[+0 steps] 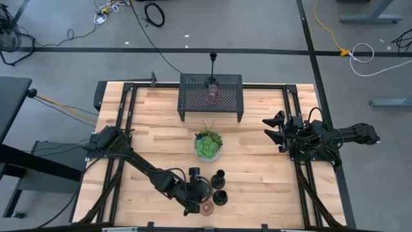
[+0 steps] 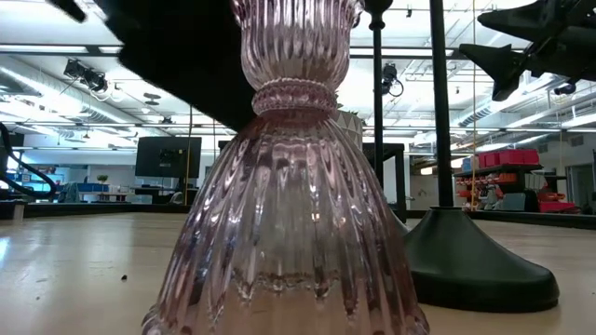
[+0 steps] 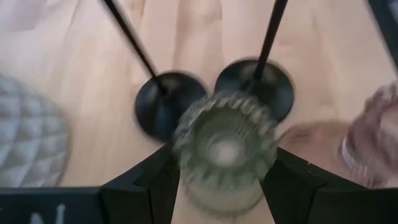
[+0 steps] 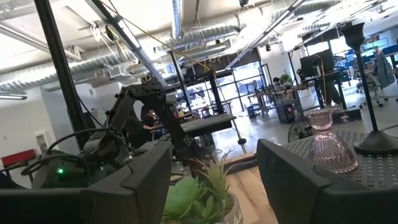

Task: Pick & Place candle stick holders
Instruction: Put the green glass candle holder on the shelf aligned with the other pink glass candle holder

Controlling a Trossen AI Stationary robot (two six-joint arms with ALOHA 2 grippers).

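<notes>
My left hand point(image 3: 225, 180) is gripping a greenish glass cup point(image 3: 225, 148) low over the counter point(image 1: 257, 161), beside two black candlesticks point(image 3: 169, 102); my right hand point(image 1: 275, 129) is waiting open.

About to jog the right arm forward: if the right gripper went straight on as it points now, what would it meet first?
Probably the green plant, which sits low between the open jaws of the right gripper. Depth is unclear; the pink glass holder on the mesh rack stands off to one side.
</notes>
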